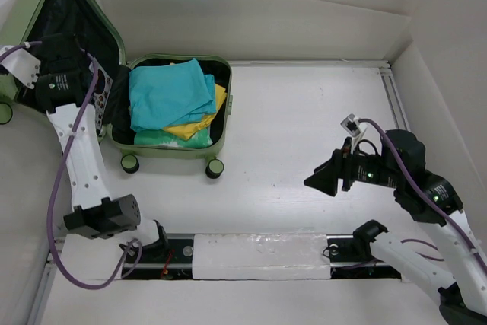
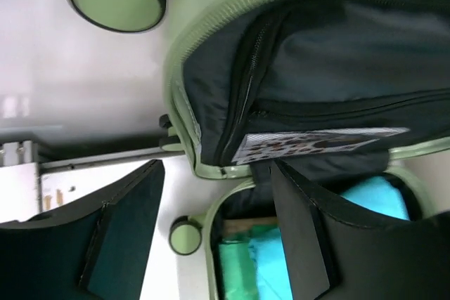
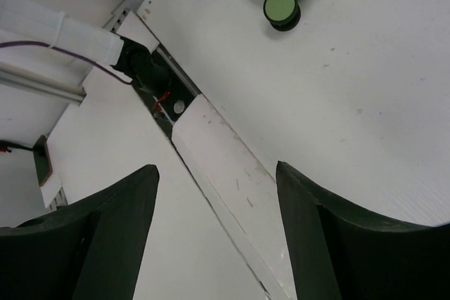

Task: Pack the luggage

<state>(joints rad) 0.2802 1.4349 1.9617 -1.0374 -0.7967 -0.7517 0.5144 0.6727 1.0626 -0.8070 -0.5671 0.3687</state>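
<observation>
Jaws apart: left gripper (image 2: 216, 173), right gripper (image 3: 216, 173)

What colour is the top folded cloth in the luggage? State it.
Turquoise. The top folded cloth shows best in the top external view.

The luggage (image 1: 227, 104) lies open at the far left of the table (image 1: 319, 104), its lid (image 1: 72, 5) raised to the left of the base, toward the far-left corner. Folded clothes (image 1: 169, 95) are stacked inside the base. Two wheels (image 1: 215, 168) sit along its near side. The left gripper (image 2: 216, 165) hangs over the inside of the open lid. The right gripper (image 3: 216, 170) is over the table well to the right of the luggage and nearer the front, just behind a taped strip (image 1: 259, 256) that runs along the near edge.
</observation>
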